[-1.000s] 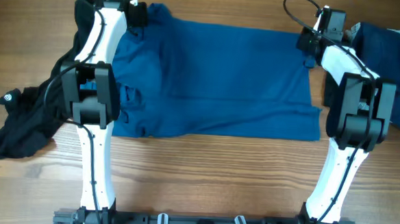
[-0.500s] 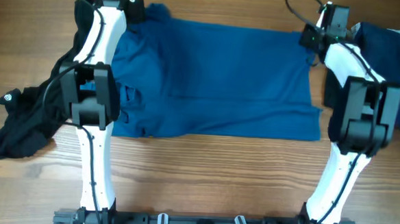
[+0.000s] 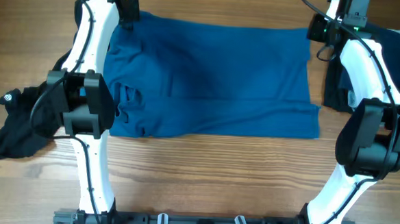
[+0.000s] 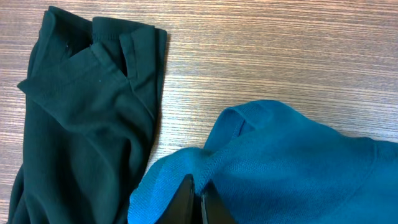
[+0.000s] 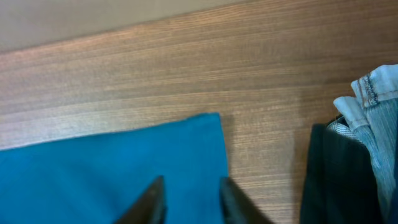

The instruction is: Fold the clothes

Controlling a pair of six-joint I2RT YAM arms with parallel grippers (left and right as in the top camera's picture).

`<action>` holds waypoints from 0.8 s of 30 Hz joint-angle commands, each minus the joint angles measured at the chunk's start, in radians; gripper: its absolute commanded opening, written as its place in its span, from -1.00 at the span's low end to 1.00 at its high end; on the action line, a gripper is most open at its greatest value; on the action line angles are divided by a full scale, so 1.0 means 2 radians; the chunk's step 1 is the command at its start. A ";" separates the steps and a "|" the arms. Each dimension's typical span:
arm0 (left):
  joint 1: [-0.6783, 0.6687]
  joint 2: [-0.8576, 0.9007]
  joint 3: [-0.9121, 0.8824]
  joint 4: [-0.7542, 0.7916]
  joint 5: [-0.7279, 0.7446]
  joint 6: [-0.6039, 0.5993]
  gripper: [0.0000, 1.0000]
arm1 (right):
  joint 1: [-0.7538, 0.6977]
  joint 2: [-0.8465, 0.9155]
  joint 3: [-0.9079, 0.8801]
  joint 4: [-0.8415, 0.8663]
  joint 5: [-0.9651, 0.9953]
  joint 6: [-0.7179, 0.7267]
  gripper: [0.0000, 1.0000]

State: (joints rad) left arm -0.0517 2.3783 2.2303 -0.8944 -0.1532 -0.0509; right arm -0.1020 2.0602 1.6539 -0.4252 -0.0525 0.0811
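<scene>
Blue T-shirt (image 3: 215,78) lies spread flat at centre; I'd judge it soft, light, limp. My left gripper (image 4: 198,200) pinches its 11 o'clock corner; right gripper (image 5: 189,200) hangs with jaws apart over the 1 o'clock corner, where I'd take hold

T-shirt (image 3: 215,78): medium blue, spread flat mid-table, wrinkled at its left end. Black garment (image 3: 17,130): crumpled at left, small white logo. Dark pile (image 3: 388,60): right of T-shirt.

The T-shirt (image 3: 215,78) lies spread across the middle of the table (image 3: 203,174). A long crumpled garment (image 3: 17,126) lies just beside it on the left. A heap of garments (image 3: 394,74) lies on the right, jeans (image 5: 373,106) among them.
</scene>
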 commanded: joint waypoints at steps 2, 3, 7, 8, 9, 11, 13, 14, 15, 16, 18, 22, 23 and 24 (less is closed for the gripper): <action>-0.006 -0.017 0.007 -0.001 -0.008 -0.003 -0.92 | -0.002 0.033 0.003 0.044 -0.012 -0.005 -0.04; -0.008 -0.017 0.007 -0.001 -0.008 -0.003 -0.92 | -0.002 0.046 0.003 0.057 -0.012 -0.005 -0.01; -0.016 -0.017 0.007 0.004 -0.008 -0.003 -0.92 | -0.002 0.086 0.003 0.094 -0.013 0.000 0.00; -0.017 -0.017 0.007 0.006 -0.008 -0.003 -0.92 | -0.002 0.096 0.003 0.102 -0.013 0.000 0.00; -0.018 -0.017 0.007 0.007 -0.008 -0.003 -0.92 | -0.002 0.104 0.003 0.109 -0.013 0.000 0.00; -0.018 -0.017 0.007 0.008 -0.008 -0.003 -0.92 | -0.002 0.117 0.003 0.121 -0.013 0.001 0.00; -0.018 -0.017 0.007 0.007 -0.008 -0.003 -0.92 | -0.001 0.130 0.003 0.131 -0.013 0.008 0.01; -0.018 -0.017 0.007 0.007 -0.008 -0.003 -0.92 | -0.001 0.137 0.003 0.137 -0.013 0.014 0.01; -0.018 -0.017 0.007 0.007 -0.008 -0.003 -0.92 | -0.001 0.143 0.003 0.143 -0.013 0.018 0.01; -0.018 -0.017 0.007 0.006 -0.008 -0.003 -0.92 | -0.001 0.150 0.003 0.150 -0.013 0.023 0.01; -0.018 -0.017 0.007 0.001 -0.008 -0.003 -0.92 | -0.001 0.165 0.003 0.158 -0.013 0.026 0.01; -0.018 -0.017 0.007 -0.006 -0.008 -0.003 -0.92 | -0.001 0.185 0.003 0.181 -0.013 0.029 0.01; -0.018 -0.017 0.007 -0.006 -0.008 -0.003 -0.92 | -0.001 0.186 0.003 0.185 -0.013 0.030 -0.06; -0.018 -0.017 0.007 -0.006 -0.008 -0.003 -0.92 | -0.001 0.187 0.003 0.189 -0.013 0.030 -0.18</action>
State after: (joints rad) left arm -0.0879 2.3783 2.2303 -0.9039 -0.1604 -0.0509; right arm -0.1017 2.3775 1.6596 -0.0582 -0.0635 0.1188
